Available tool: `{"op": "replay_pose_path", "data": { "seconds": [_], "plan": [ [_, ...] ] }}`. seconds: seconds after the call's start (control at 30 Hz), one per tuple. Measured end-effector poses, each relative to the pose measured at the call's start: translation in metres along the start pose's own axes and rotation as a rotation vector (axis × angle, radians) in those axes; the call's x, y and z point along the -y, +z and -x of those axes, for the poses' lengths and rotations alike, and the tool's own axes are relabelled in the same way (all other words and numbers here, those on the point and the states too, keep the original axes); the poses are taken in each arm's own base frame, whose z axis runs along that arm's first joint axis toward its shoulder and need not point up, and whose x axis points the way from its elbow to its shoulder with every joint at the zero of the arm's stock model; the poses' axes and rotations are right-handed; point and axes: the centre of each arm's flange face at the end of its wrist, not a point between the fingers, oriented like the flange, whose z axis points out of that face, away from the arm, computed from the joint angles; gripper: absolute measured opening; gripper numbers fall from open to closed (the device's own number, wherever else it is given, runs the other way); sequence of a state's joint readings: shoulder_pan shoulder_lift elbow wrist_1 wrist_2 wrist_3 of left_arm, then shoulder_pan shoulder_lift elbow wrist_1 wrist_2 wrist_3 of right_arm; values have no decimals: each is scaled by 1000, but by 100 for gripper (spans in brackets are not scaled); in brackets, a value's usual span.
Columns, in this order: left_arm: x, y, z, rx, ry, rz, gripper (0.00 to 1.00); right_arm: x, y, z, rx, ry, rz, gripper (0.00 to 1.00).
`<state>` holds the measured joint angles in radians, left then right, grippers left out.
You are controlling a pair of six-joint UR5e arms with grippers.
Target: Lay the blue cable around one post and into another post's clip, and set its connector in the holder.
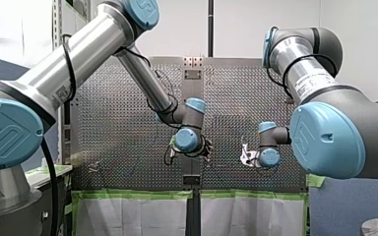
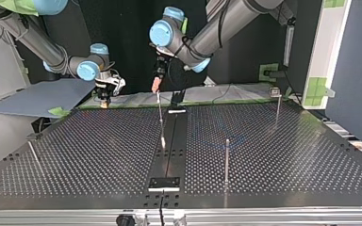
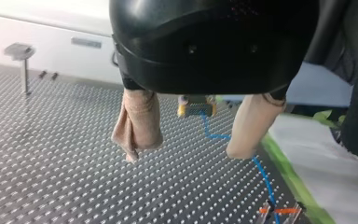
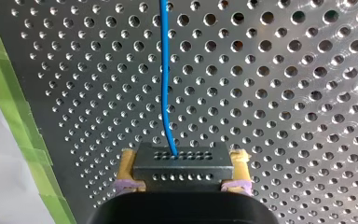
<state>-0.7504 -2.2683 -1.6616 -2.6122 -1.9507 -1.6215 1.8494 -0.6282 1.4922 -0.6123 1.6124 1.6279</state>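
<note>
Our left pincer (image 3: 186, 153) hangs open over the perforated tabletop (image 3: 51, 154), its beige pads (image 3: 137, 121) wide apart with nothing between them. Its black housing (image 3: 214, 42) blocks our sight of anything behind it. Well off to one side, near a tabletop edge, a flat-headed post (image 3: 22, 63) stands upright. Through the gap between the pads we see our right pincer (image 3: 196, 110), small and partly covered by the housing. The blue cable (image 3: 214, 135) leaves it and runs along the green-taped edge (image 3: 289, 163) to a small fixture with an orange piece (image 3: 279, 211). That fixture is cut off, so we cannot tell how the cable sits in it.

Seen from its own wrist, our right pincer is clamped on the dark connector (image 4: 182, 158), a yellow pad (image 4: 127, 161) against each end. It holds the connector just above the tabletop, near the taped edge. The cable runs straight ahead and out of view.

From the front, both pincers are largely hidden behind their wrists. From across the tabletop, the cable is too thin for us to make out.
</note>
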Motion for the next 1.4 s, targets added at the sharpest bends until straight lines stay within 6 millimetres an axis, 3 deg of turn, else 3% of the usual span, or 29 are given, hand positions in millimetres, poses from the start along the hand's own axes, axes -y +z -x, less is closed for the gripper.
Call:
{"op": "replay_pose_path", "data": {
  "seconds": [0.47,0.97,1.4],
  "plan": [
    [-51,-38,17,-66,-90,164,100,-2,0,1,5,8,-1,38],
    [-86,-47,85,37,-271,235,100,-2,1,3,7,26,-19,38],
    [-139,-60,141,135,-421,395,100,2,0,4,4,28,-28,38]
  ]
}}
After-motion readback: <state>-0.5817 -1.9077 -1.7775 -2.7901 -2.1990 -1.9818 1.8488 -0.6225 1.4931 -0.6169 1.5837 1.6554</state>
